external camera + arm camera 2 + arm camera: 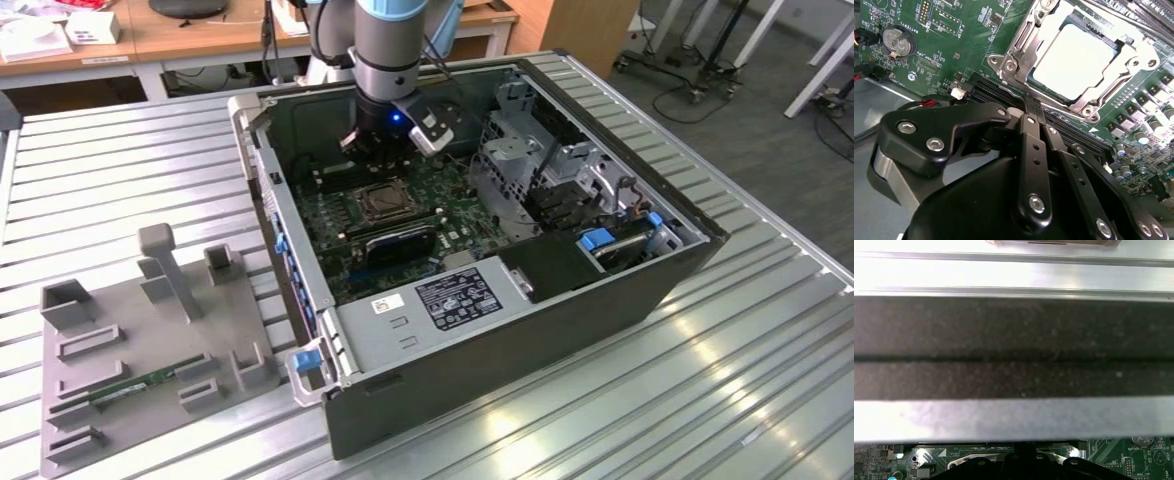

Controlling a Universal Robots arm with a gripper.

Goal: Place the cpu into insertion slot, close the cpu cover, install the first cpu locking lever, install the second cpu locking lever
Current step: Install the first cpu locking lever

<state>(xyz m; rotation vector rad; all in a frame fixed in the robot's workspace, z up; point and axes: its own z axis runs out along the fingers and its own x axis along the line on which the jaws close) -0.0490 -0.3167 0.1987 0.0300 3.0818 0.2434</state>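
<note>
The cpu point(1074, 62) lies flat in the insertion slot on the green motherboard point(954, 45), its silvery top showing through the square opening of the cpu cover point(1016, 52). The cover is folded down around it. My gripper point(1029, 109) hangs just off one edge of the socket with its black fingers point(1026, 135) pressed together and nothing between them. In the exterior view the gripper point(378, 160) is inside the open computer case, just beyond the socket with the cpu point(383, 203). I cannot tell how the locking levers stand.
The case walls point(667, 260) enclose the board; a drive cage point(534, 150) and a power supply point(441, 300) crowd the exterior view's right and near side. Black memory slots point(999, 92) and a coin battery point(896, 41) lie near the gripper. A grey fixture tray point(147, 340) sits outside the case.
</note>
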